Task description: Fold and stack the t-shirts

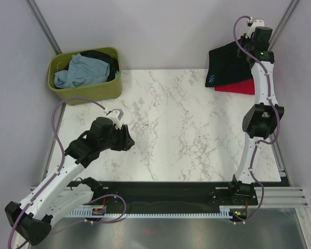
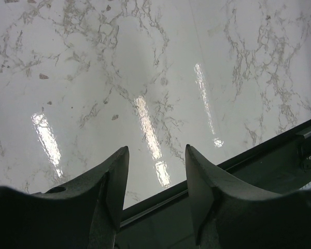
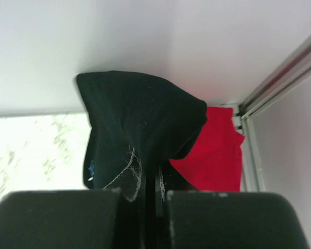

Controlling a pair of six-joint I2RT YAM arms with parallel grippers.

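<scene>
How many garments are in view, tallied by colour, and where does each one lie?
black t-shirt, top of the far-right stack: 1
red t-shirt, beneath it: 1
pale blue-grey shirt, in the green tub: 1
dark garment, also in the tub: 1
Total: 4

The red t-shirt [image 3: 217,150] is largely covered by the black t-shirt [image 3: 140,114] ahead of the right pincer [image 3: 149,179]. The dark shirt [image 1: 106,57] in the tub [image 1: 85,93] is mostly buried; shape indeterminate.
</scene>
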